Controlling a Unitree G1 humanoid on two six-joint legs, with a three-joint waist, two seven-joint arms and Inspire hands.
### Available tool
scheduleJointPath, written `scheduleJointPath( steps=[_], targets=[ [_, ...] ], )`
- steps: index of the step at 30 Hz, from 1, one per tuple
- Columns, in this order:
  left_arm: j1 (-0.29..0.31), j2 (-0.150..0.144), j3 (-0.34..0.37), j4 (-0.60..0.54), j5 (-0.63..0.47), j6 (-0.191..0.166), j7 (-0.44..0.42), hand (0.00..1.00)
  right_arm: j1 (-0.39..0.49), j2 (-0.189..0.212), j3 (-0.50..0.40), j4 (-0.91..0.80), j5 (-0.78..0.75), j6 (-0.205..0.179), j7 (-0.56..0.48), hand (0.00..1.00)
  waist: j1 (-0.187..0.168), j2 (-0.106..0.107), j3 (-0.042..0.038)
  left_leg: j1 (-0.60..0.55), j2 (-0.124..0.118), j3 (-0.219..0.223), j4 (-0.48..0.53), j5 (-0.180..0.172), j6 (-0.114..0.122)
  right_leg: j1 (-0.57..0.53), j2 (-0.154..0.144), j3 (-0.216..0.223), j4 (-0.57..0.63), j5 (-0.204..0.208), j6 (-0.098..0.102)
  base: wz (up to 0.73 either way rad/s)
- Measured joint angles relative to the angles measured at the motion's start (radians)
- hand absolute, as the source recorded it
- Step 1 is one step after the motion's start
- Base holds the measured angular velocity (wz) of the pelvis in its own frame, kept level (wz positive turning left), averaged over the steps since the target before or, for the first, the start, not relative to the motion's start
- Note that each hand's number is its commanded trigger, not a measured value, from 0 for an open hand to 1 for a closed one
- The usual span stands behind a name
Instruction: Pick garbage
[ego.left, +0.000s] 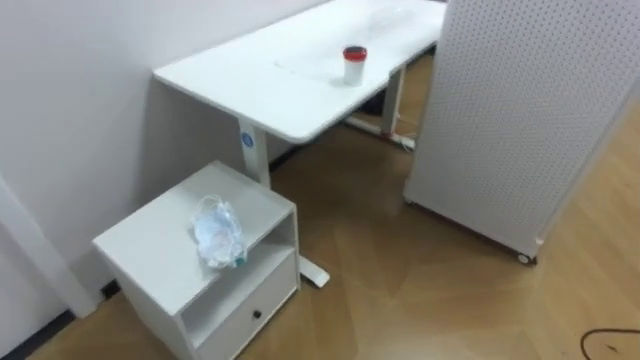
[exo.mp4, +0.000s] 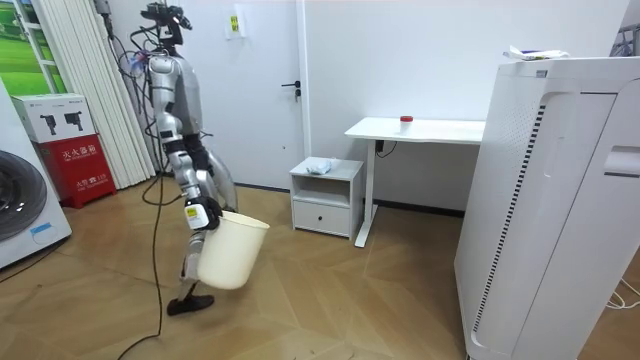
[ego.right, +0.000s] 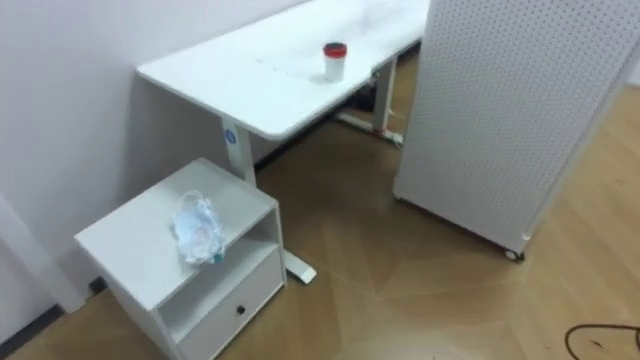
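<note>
Room view, right robot hand (exo.mp4: 198, 220) gripping bin (exo.mp4: 232, 255), garbage (exo.mp4: 319, 165) well apart on cabinet (exo.mp4: 325, 205)

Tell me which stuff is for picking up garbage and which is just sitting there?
For the job: crumpled plastic wad on the low cabinet; pale bin the robot carries.
Just there: red-lidded cup on the desk, perhaps rubbish too; perforated panel; washing machine.

One each: bag (ego.left: 217, 235), cup (ego.left: 354, 64), bin (exo.mp4: 232, 252), desk (ego.left: 270, 80), cabinet (ego.left: 160, 250)
</note>
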Motion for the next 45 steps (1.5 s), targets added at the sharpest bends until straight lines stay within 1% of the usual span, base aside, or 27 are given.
scheduleJointPath(
  steps=[1,2,4,5,6,8,9,11,13,15,16,17,18,21,23,24,25,26,27,28,29,31,32,37,39,42,45],
  targets=[
    [-0.014,0.001,-0.003,0.003,-0.004,-0.013,0.000,0.00,-0.004,-0.001,-0.001,-0.008,-0.007,0.001,-0.012,1.00,0.001,-0.001,0.0048,0.019,-0.002,0.016,-0.001,-0.008,0.007,-0.040,-0.015,-0.020,0.120,0.005,0.009,-0.30],
    [-0.014,0.002,-0.003,0.001,-0.010,-0.021,0.000,0.00,-0.005,0.000,-0.002,-0.009,-0.007,0.001,-0.019,1.00,0.001,0.007,0.0031,0.032,-0.005,0.024,-0.001,-0.012,0.010,-0.063,-0.023,-0.031,0.187,0.012,0.020,-0.29],
    [-0.015,0.004,-0.014,-0.001,-0.019,-0.031,0.005,0.00,-0.008,-0.006,-0.011,-0.014,-0.006,-0.002,-0.037,1.00,-0.001,0.016,0.0068,0.075,-0.014,0.027,0.000,-0.041,0.022,-0.125,-0.043,-0.046,0.366,0.080,0.027,-0.06],
    [-0.014,0.005,-0.024,0.000,-0.019,-0.031,0.014,0.00,-0.003,-0.008,-0.015,-0.015,-0.003,-0.009,-0.046,1.00,-0.003,0.024,0.0060,0.108,-0.015,0.024,-0.001,-0.058,0.029,-0.161,-0.052,-0.053,0.464,0.152,0.024,0.03],
    [-0.012,0.006,-0.025,-0.005,-0.015,-0.031,0.022,0.00,-0.004,-0.007,-0.022,-0.015,-0.001,-0.013,-0.051,1.00,-0.001,0.032,0.0065,0.137,-0.014,0.018,-0.008,-0.073,0.031,-0.187,-0.051,-0.062,0.522,0.191,0.018,0.00],
    [0.002,0.009,-0.030,-0.016,-0.011,-0.030,0.035,0.00,-0.004,-0.007,-0.020,-0.036,0.003,-0.022,-0.049,1.00,-0.001,0.043,0.0078,0.165,-0.004,0.010,-0.021,-0.087,0.032,-0.242,-0.047,-0.102,0.541,0.158,0.001,0.02],
    [0.005,0.010,-0.036,-0.025,-0.009,-0.030,0.041,0.00,-0.005,-0.007,-0.020,-0.043,0.007,-0.028,-0.049,1.00,0.001,0.060,0.0040,0.177,0.004,-0.001,-0.038,-0.087,0.032,-0.285,-0.038,-0.141,0.504,0.132,-0.009,0.20],
    [0.016,0.015,-0.058,-0.033,-0.014,-0.035,0.045,0.00,-0.004,-0.005,-0.014,-0.040,0.017,-0.036,-0.047,1.00,0.001,0.059,0.0054,0.210,0.016,-0.012,-0.083,-0.084,0.026,-0.316,-0.011,-0.170,0.357,0.120,-0.011,0.19],
    [0.036,0.014,-0.062,-0.033,-0.014,-0.034,0.055,0.00,0.008,0.002,-0.012,-0.039,0.031,-0.049,-0.038,1.00,-0.006,0.062,0.0036,0.272,0.030,-0.047,-0.133,-0.086,0.011,-0.282,0.036,-0.174,0.051,0.148,-0.024,0.32],
    [0.042,0.007,-0.060,-0.034,-0.016,-0.034,0.060,0.00,0.025,0.008,-0.011,-0.027,0.046,-0.060,-0.040,1.00,-0.006,0.069,0.0013,0.306,0.048,-0.075,-0.151,-0.093,-0.004,-0.256,0.075,-0.153,-0.044,0.264,-0.029,0.44],
    [0.042,0.003,-0.060,-0.034,-0.017,-0.033,0.061,0.00,0.032,0.009,-0.011,-0.025,0.046,-0.060,-0.042,1.00,-0.005,0.068,0.0002,0.310,0.057,-0.086,-0.155,-0.096,-0.012,-0.244,0.085,-0.156,-0.060,0.268,-0.027,0.35],
    [0.042,-0.001,-0.060,-0.035,-0.020,-0.033,0.061,0.00,0.030,0.017,-0.009,-0.021,0.045,-0.061,-0.050,1.00,0.004,0.075,-0.0070,0.313,0.071,-0.091,-0.160,-0.094,-0.024,-0.221,0.100,-0.164,-0.081,0.273,-0.034,0.11],
    [0.044,-0.006,-0.059,-0.036,-0.024,-0.033,0.061,0.00,0.015,0.019,-0.006,-0.014,0.040,-0.065,-0.050,1.00,0.002,0.078,0.0015,0.326,0.080,-0.091,-0.174,-0.086,-0.038,-0.199,0.109,-0.171,-0.108,0.275,-0.038,0.04],
    [0.044,-0.013,-0.057,-0.066,-0.039,-0.034,0.061,0.00,-0.002,0.019,0.004,-0.001,0.004,-0.071,-0.044,1.00,-0.004,0.082,0.0032,0.357,0.100,-0.088,-0.198,-0.072,-0.061,-0.156,0.127,-0.181,-0.147,0.270,-0.047,0.08],
    [0.035,-0.010,-0.046,-0.087,-0.038,-0.036,0.063,0.00,-0.013,0.019,0.031,-0.005,-0.011,-0.070,-0.032,1.00,-0.013,0.068,0.0047,0.345,0.103,-0.078,-0.156,-0.065,-0.086,-0.125,0.125,-0.170,-0.179,0.270,-0.050,0.21],
    [0.018,-0.006,-0.044,-0.096,-0.039,-0.043,0.064,0.00,-0.027,0.020,0.049,-0.004,-0.028,-0.073,-0.019,1.00,-0.021,0.044,0.0130,0.286,0.100,-0.069,-0.041,-0.060,-0.133,-0.100,0.110,-0.113,-0.209,0.271,-0.051,0.54],
    [0.006,-0.004,-0.054,-0.108,-0.042,-0.059,0.066,0.00,-0.036,0.022,0.067,-0.001,-0.046,-0.087,-0.012,1.00,-0.035,0.024,0.0126,0.231,0.101,-0.089,-0.012,-0.079,-0.141,-0.093,0.100,-0.059,-0.223,0.273,-0.048,0.68],
    [-0.012,-0.003,-0.062,-0.111,-0.041,-0.070,0.068,0.00,-0.042,0.023,0.067,0.003,-0.046,-0.097,-0.008,1.00,-0.042,0.024,0.0136,0.197,0.113,-0.101,-0.038,-0.081,-0.142,-0.097,0.099,-0.044,-0.224,0.274,-0.047,1.01],
    [-0.060,-0.005,-0.075,-0.121,-0.031,-0.084,0.079,0.00,-0.048,0.025,0.063,0.016,-0.045,-0.109,-0.006,1.00,-0.051,0.029,0.0142,0.114,0.146,-0.118,-0.097,-0.046,-0.137,-0.120,0.098,-0.039,-0.215,0.267,-0.033,0.70],
    [-0.090,-0.010,-0.086,-0.152,-0.004,-0.091,0.097,0.00,-0.073,0.027,0.057,0.035,-0.056,-0.104,-0.003,1.00,-0.028,0.027,0.0100,0.092,0.152,-0.065,-0.076,-0.017,-0.114,-0.158,0.088,-0.050,-0.195,0.251,-0.012,0.34],
    [-0.090,-0.013,-0.089,-0.165,0.010,-0.099,0.105,0.00,-0.086,0.029,0.058,0.036,-0.069,-0.104,0.001,1.00,-0.016,0.027,0.0102,0.092,0.155,-0.046,-0.078,-0.016,-0.112,-0.167,0.089,-0.068,-0.189,0.253,-0.011,-0.45],
    [-0.116,-0.014,-0.095,-0.173,0.012,-0.115,0.136,0.00,-0.136,0.033,0.067,0.039,-0.106,-0.117,0.018,1.00,-0.004,0.041,0.0160,0.093,0.156,-0.031,-0.076,-0.016,-0.111,-0.176,0.085,-0.163,-0.197,0.274,-0.020,-0.55],
    [-0.128,-0.014,-0.099,-0.173,0.012,-0.120,0.146,0.00,-0.143,0.034,0.067,0.040,-0.115,-0.125,0.019,1.00,-0.009,0.045,0.0158,0.089,0.155,-0.031,-0.077,-0.016,-0.111,-0.178,0.084,-0.173,-0.199,0.276,-0.021,-0.19],
    [-0.320,-0.021,-0.124,-0.172,0.010,-0.160,0.223,0.00,-0.245,0.031,0.111,0.119,-0.123,-0.133,0.010,1.00,-0.032,0.089,0.0219,0.014,0.142,-0.030,-0.072,-0.003,-0.095,-0.274,0.070,-0.179,-0.145,0.277,-0.021,-0.07],
    [-0.420,-0.020,-0.150,-0.144,-0.001,-0.205,0.283,0.00,-0.269,0.032,0.164,0.131,-0.114,-0.135,0.008,1.00,-0.044,0.102,0.0291,-0.019,0.140,-0.020,-0.057,0.006,-0.092,-0.327,0.062,-0.177,-0.097,0.276,-0.022,-0.11],
    [-0.518,-0.012,-0.153,-0.112,-0.003,-0.222,0.328,0.00,-0.323,0.031,0.184,0.132,-0.106,-0.138,-0.007,1.00,-0.075,0.107,0.0387,-0.093,0.140,0.002,-0.020,0.009,-0.087,-0.424,0.052,-0.164,-0.024,0.274,-0.027,-0.23],
    [-0.570,0.006,-0.159,-0.106,0.000,-0.226,0.361,0.00,-0.340,0.028,0.189,0.117,-0.106,-0.150,-0.010,1.00,-0.107,0.098,0.0500,-0.166,0.142,0.015,0.023,0.008,-0.084,-0.510,0.054,-0.147,0.018,0.273,-0.031,-0.17]
  ],
)
